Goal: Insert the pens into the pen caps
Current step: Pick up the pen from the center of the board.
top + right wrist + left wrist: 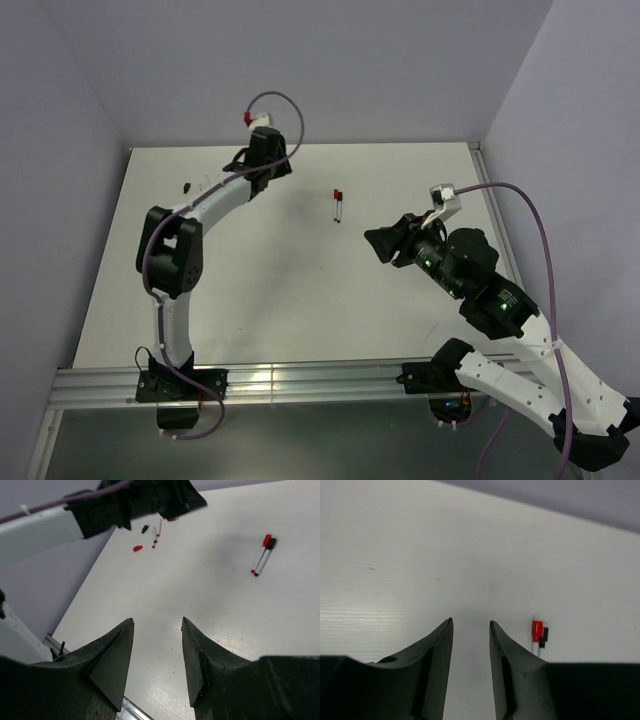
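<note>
Left wrist and right wrist show jaws apart, empty; two capped pens (264,558) lie together, lettering too small to read.

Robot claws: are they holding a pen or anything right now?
No, nothing is held. The left gripper and the right gripper both stand open and empty.
</note>
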Robot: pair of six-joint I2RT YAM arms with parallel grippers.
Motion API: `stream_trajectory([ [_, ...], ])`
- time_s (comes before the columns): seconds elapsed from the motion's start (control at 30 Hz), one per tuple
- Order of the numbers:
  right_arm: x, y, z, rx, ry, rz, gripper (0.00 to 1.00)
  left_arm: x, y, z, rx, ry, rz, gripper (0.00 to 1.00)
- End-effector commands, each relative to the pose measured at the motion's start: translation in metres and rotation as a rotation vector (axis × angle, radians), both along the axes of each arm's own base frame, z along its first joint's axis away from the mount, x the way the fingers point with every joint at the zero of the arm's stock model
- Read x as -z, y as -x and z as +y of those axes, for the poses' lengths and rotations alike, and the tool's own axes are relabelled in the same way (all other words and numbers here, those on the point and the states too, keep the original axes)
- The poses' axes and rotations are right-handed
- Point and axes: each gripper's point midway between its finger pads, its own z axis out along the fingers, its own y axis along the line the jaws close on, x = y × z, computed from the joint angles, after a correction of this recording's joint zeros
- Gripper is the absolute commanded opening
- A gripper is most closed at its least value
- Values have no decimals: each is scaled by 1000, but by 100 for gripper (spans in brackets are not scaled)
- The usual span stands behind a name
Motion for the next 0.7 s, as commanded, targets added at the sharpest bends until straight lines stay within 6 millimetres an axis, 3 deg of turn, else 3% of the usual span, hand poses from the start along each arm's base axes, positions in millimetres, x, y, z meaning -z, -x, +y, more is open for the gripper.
stream_trajectory([
  [0.0,-3,-6,6,-11,-9,-26,51,-53,-18,83,-221,10,-87,39],
  [0.17,6,-14,19,-41,7,-9,51,-42,-19,158,-389,-39,-8,35],
  [0.2,7,-15,20,-46,10,-9,51,-39,-19,181,-453,-58,1,35],
  [0.33,12,-22,26,-55,26,-3,51,-33,-1,228,-601,-74,46,33],
  [0.43,15,-25,29,-64,28,-6,51,-29,5,242,-619,-67,67,33],
  [0.67,24,-27,36,-95,28,14,51,7,4,266,-672,-108,186,31],
])
